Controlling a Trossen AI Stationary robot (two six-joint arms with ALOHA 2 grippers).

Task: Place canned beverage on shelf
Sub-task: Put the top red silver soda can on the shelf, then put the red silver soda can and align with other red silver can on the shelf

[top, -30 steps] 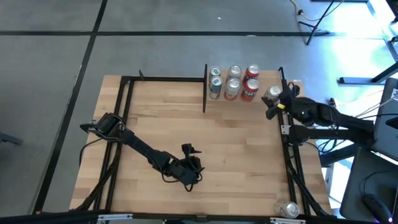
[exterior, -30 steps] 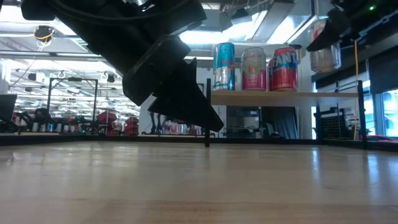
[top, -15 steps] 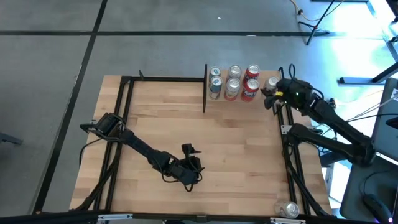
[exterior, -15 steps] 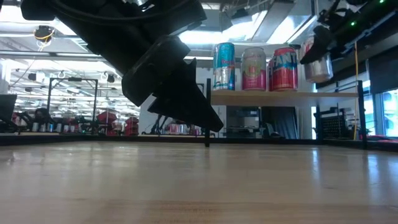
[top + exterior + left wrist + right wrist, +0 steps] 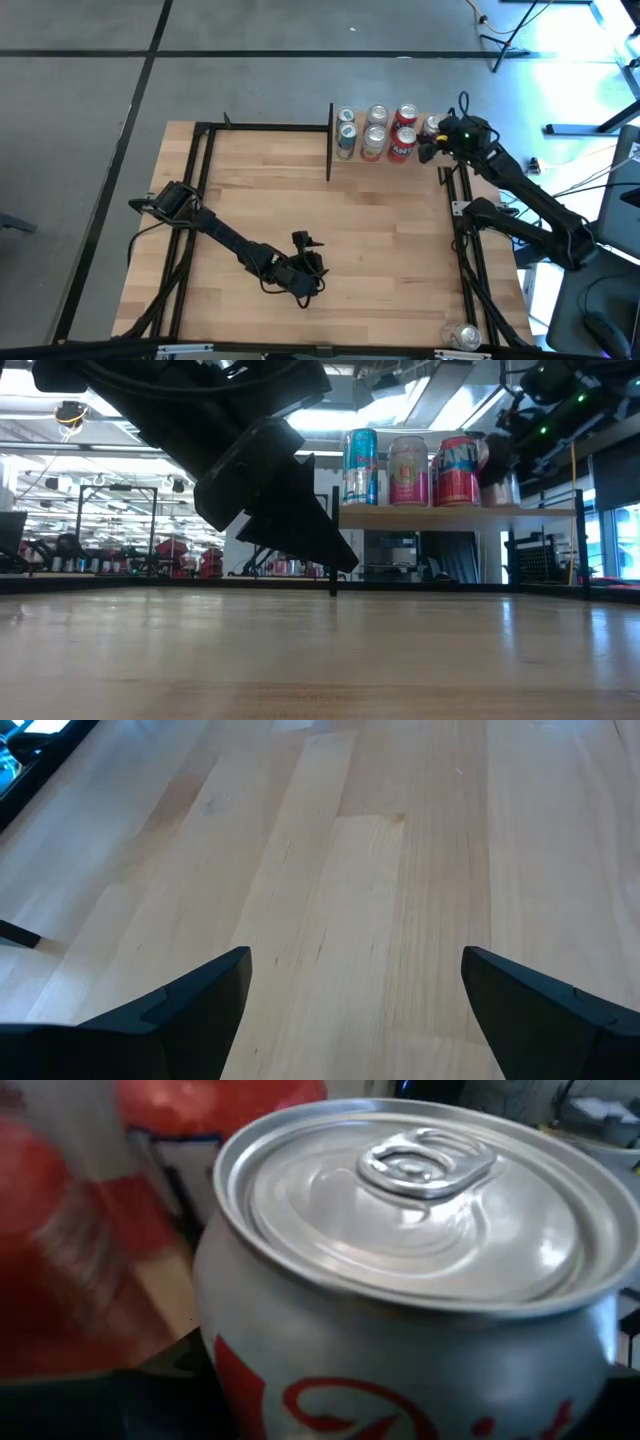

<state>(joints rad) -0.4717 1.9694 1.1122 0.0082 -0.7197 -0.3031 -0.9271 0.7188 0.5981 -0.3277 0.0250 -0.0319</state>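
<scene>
From above, I am reaching my right gripper [image 5: 437, 140] over the shelf [image 5: 420, 155] at the table's far right corner, fingers clamped on a silver can [image 5: 432, 125] just beside the red cans [image 5: 403, 138]. My left gripper [image 5: 308, 268] is resting low over the near middle of the table [image 5: 270, 190].

At table height, the can [image 5: 497, 475] is sitting at the shelf board [image 5: 455, 513].

Past my left fingers [image 5: 190, 1000], spread apart, bare wood is showing.

Past my right wrist, the can's top [image 5: 420, 1200] is filling the frame.

Red script on the silver can [image 5: 420, 1330] is cut off but still reads "Diet".
</scene>
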